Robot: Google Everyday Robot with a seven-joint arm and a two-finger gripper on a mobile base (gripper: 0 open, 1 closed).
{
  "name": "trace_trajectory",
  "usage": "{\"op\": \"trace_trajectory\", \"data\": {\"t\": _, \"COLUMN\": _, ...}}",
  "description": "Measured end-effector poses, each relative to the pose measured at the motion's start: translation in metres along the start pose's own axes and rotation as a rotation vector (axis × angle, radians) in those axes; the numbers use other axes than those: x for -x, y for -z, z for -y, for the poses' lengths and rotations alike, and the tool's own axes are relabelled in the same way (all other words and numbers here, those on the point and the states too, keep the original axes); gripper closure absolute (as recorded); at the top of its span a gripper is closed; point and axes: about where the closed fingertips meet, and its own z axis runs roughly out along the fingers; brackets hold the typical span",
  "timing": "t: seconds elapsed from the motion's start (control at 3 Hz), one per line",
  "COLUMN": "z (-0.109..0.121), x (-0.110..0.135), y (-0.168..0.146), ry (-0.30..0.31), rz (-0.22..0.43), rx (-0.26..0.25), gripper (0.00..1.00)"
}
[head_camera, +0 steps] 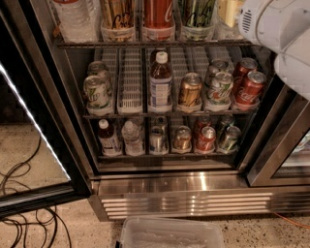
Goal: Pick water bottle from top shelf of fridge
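The fridge [169,186] stands open in front of me. Its top shelf [145,43] runs along the upper edge of the view. In that shelf's rightmost lane stands the water bottle [223,31]; only its clear lower part shows. My gripper [230,11], a pale yellowish piece at the end of the white arm [281,34], is right at that bottle, reaching in from the upper right. How it stands around the bottle is cut off by the frame. A clear ribbed bottle with a red-edged label [72,22] stands in the shelf's leftmost lane.
Tall cans [157,19] fill the top shelf's middle lanes. The middle rack holds soda cans and a brown-liquid bottle [160,82]. Small bottles and cans fill the bottom rack. The glass door [29,126] hangs open at left. Cables [24,218] and a clear plastic bin [169,235] lie on the floor.
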Motion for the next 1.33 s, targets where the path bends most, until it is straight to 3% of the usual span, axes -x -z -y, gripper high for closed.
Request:
{"op": "trace_trajectory", "data": {"t": 0.33, "z": -0.0033, "x": -0.0047, "y": -0.0094, "ry": -0.015, "rz": -0.002, "rx": -0.004, "gripper": 0.47}}
{"op": "trace_trajectory", "data": {"t": 0.67, "z": -0.0039, "x": -0.0062, "y": -0.0112, "ry": -0.018, "rz": 0.002, "rx": -0.02, "gripper": 0.41}}
{"op": "trace_trajectory", "data": {"t": 1.33, "z": 0.0027, "x": -0.0088, "y": -0.0079, "ry": -0.005, "rz": 0.019, "rx": -0.097, "gripper": 0.3}}
